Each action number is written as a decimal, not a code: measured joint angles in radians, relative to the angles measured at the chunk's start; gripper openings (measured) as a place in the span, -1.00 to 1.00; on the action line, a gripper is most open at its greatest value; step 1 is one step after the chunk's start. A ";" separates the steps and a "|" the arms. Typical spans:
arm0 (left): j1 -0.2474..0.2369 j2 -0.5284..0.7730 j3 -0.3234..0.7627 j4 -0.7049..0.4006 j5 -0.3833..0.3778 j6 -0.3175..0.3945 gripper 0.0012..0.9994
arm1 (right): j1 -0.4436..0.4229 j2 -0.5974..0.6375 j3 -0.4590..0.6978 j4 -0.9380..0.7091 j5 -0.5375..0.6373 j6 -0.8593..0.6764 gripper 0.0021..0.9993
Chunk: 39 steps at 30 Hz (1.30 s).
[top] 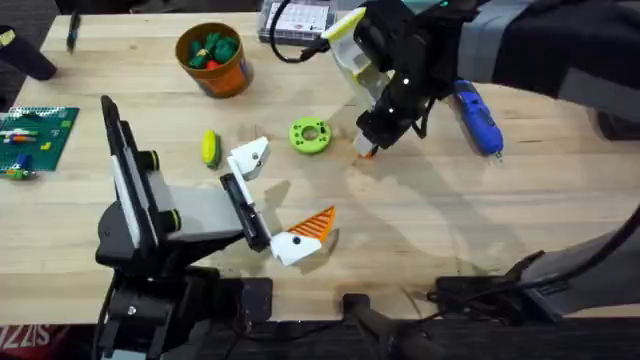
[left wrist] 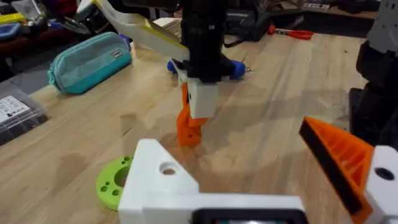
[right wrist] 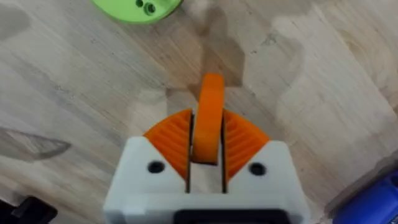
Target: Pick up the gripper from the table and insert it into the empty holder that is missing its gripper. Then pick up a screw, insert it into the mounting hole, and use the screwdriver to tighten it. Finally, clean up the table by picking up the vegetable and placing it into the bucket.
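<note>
My right gripper [top: 368, 146] is shut on the small orange gripper piece [right wrist: 211, 102], which stands upright between its orange ribbed pads [right wrist: 169, 134], at or just above the tabletop. The same piece [left wrist: 188, 127] shows ahead of my left gripper [top: 279, 198], which is open and low over the table. One left finger is the bare white holder [top: 250, 158], also seen close up as the holder [left wrist: 163, 180]. The other finger carries an orange wedge [top: 318, 224]. The yellow-green vegetable [top: 210, 148] lies left of the holder. Far back stands the orange bucket [top: 213, 60]. The blue screwdriver [top: 478, 118] lies at the right.
A green ring-shaped disc [top: 309, 135] lies between the holder and the held piece. A green brick plate [top: 35, 135] sits at the left edge. A clear parts box [top: 300, 18] is at the back, and a teal pouch [left wrist: 90, 59] lies to the right of it.
</note>
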 joint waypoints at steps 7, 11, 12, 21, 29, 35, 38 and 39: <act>0.000 0.000 0.000 0.000 0.000 0.000 0.99 | 0.000 0.000 0.004 -0.019 0.000 0.003 -0.98; 0.000 0.000 0.000 0.000 0.000 0.000 0.99 | -0.001 -0.001 0.025 -0.115 0.000 0.051 -0.99; 0.000 0.000 0.000 0.000 0.000 0.000 0.99 | -0.001 -0.004 0.035 -0.148 0.000 0.066 -0.99; 0.000 0.000 0.000 0.000 0.000 0.000 0.99 | -0.001 -0.199 0.088 -0.278 -0.015 0.175 -0.99; 0.001 0.000 0.000 0.000 0.000 0.000 0.99 | -0.014 -0.452 0.030 -0.213 -0.128 0.223 -0.99; 0.001 0.000 0.000 0.000 0.000 0.000 0.99 | -0.100 -0.491 -0.130 -0.025 -0.362 0.224 -0.99; 0.001 0.000 0.000 0.000 0.000 0.000 0.99 | -0.165 -0.458 -0.196 0.077 -0.534 0.211 -0.99; 0.001 0.000 0.000 0.000 0.000 0.000 0.99 | -0.186 -0.444 -0.213 0.103 -0.591 0.205 -0.99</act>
